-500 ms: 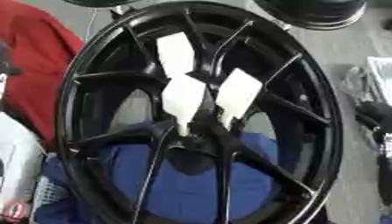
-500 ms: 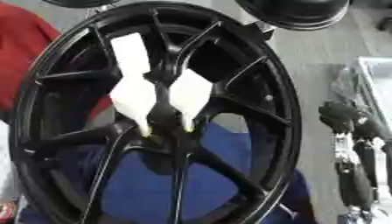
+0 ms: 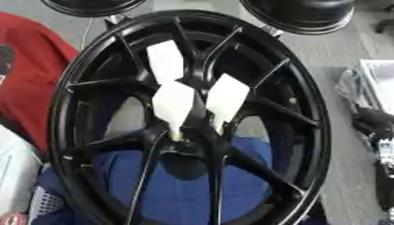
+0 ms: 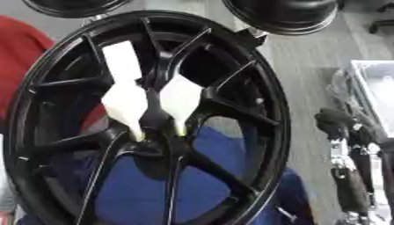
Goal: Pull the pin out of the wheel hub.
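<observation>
Both views come from the robot's head, looking down at close range onto a black wheel hub (image 3: 188, 118) that fills most of each picture. The left eye view sets the hub centre near the middle; the right eye view sets it toward 9 o'clock, showing more grey floor (image 4: 308, 66) at 3 o'clock. Both share the hub, its white tapered pieces (image 3: 173, 105) and blue cloth (image 4: 138, 193) at 6 o'clock.

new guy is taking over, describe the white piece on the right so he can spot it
Find the big black wheel filling the view. Three white tapered pieces sit among its spokes above the hub. Yours is the right-hand one, leaning rightward, its narrow end pointing down at the hub.
</observation>
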